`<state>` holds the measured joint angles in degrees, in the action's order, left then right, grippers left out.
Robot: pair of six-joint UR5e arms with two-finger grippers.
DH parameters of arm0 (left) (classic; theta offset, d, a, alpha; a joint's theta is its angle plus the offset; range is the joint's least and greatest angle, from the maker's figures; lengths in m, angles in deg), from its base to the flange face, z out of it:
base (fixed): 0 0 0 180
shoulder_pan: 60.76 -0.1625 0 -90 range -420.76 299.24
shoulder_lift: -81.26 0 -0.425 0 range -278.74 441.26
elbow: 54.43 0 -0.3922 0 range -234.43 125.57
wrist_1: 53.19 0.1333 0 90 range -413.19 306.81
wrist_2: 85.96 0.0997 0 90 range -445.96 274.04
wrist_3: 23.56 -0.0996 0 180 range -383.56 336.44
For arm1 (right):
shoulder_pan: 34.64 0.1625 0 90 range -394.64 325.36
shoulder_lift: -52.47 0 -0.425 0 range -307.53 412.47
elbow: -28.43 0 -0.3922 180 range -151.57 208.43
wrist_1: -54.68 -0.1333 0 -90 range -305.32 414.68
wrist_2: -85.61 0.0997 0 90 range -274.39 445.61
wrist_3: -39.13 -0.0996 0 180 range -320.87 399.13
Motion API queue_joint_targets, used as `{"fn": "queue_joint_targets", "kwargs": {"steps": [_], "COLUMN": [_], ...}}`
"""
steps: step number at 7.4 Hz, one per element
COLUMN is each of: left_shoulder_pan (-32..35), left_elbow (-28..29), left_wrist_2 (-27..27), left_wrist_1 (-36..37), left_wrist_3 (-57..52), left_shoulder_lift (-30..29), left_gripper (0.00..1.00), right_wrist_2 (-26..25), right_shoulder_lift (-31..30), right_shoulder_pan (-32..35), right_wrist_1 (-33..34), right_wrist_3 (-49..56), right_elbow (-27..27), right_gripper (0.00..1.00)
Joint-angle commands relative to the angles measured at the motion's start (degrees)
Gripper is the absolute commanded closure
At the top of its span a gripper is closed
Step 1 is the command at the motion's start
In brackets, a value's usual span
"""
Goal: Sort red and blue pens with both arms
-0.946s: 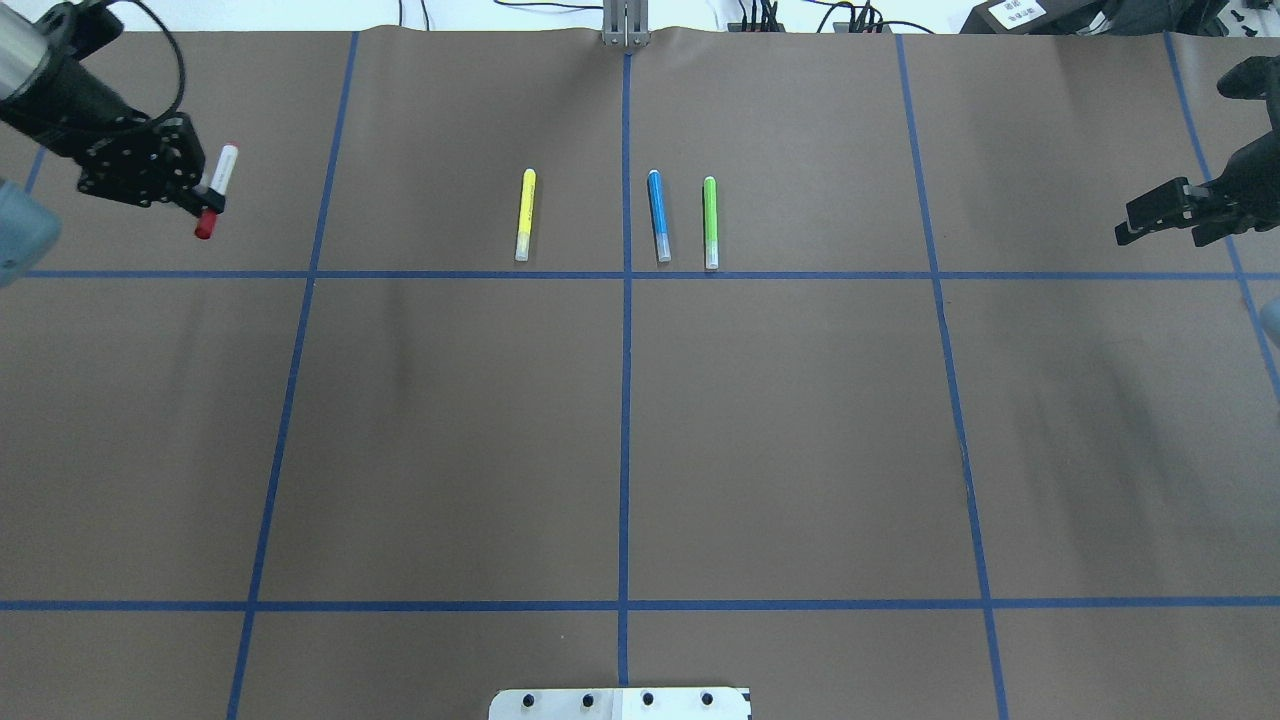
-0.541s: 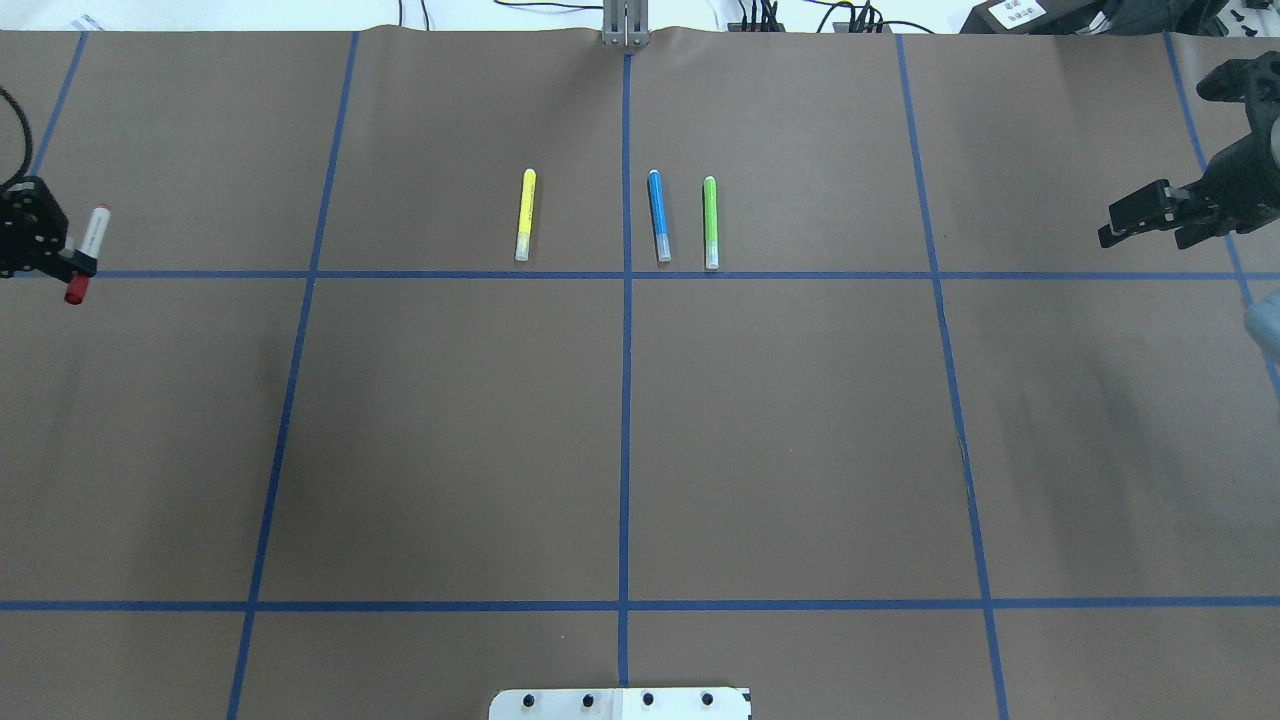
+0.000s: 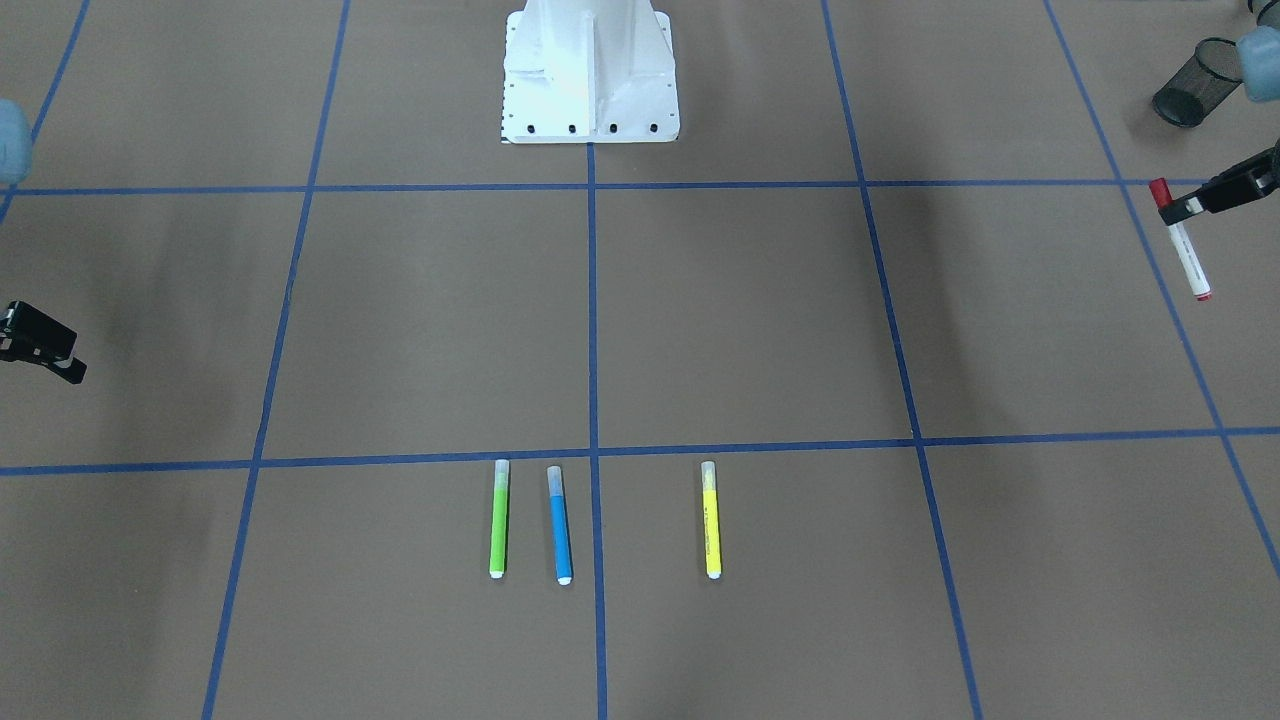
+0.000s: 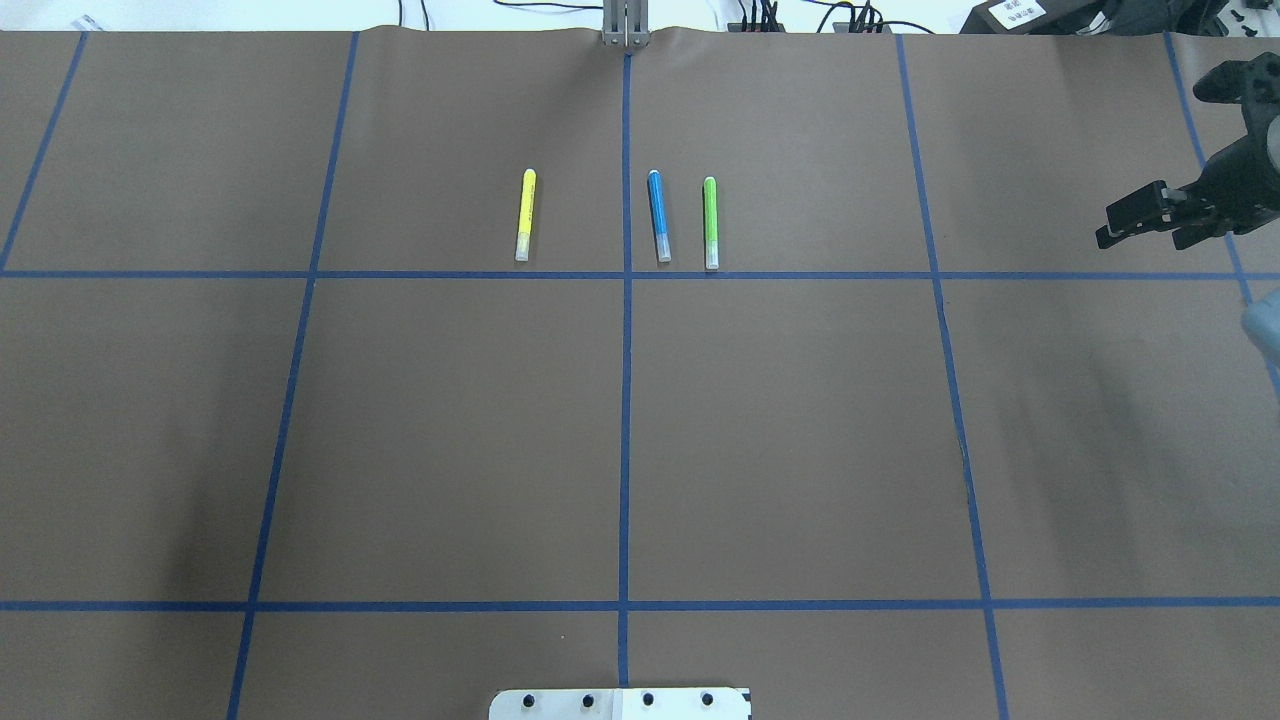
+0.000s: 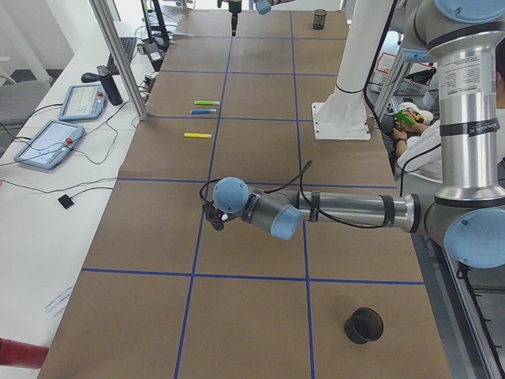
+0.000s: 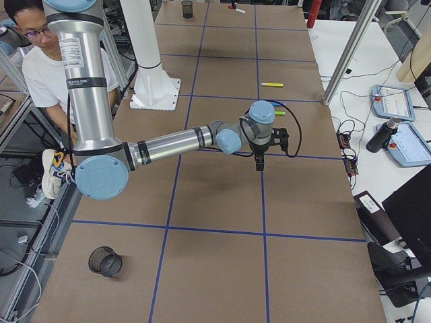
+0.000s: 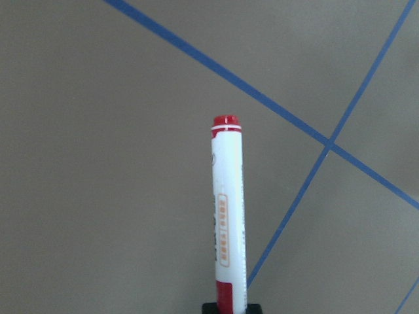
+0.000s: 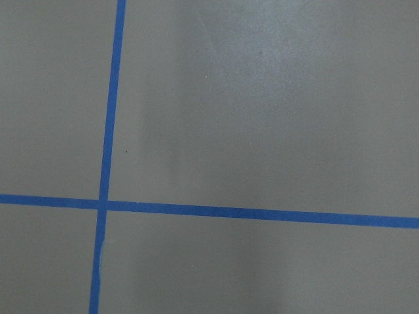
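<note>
Holding the red pen (image 3: 1183, 245) near its red cap, the left gripper (image 3: 1176, 210) is clamped tight on it at the bench's (image 3: 750, 320) left end (a black mesh cup (image 3: 1190, 92) stands nearby). In the left wrist view the pen points straight away from the gripper, red tip at the far end. The right gripper (image 4: 1115, 225) hovers over the opposite end, jaws apart, nothing in them. The blue pen (image 3: 560, 525) lies flat mid-bench, just beside the lime-green marker (image 3: 498, 520) without touching it. The yellow marker (image 3: 711, 520) lies just short of a blue tape line (image 3: 592, 330). All three are parallel.
</note>
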<state>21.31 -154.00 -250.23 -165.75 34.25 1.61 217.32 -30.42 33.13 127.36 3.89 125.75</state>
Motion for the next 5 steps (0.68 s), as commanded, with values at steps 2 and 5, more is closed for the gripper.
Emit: {"fn": "queue_joint_targets", "kwargs": {"steps": [2,5], "left_shoulder_pan": [6.8,15.1], "left_elbow": [-1.3,-1.2], "left_wrist_2": [-5.2,-10.4], "left_wrist_1": [-0.2,0.0], "left_wrist_3": [1.8,1.9], "left_shoulder_lift": [8.8,16.7], "left_gripper": [1.0,1.0], "right_wrist_2": [-0.1,-0.2], "right_shoulder_lift": [0.0,0.0], "right_shoulder_pan": [-0.2,-0.9], "right_wrist_1": [0.0,0.0], "right_wrist_3": [0.0,-2.0], "right_elbow": [-0.5,-0.6], "right_gripper": [0.0,0.0]}}
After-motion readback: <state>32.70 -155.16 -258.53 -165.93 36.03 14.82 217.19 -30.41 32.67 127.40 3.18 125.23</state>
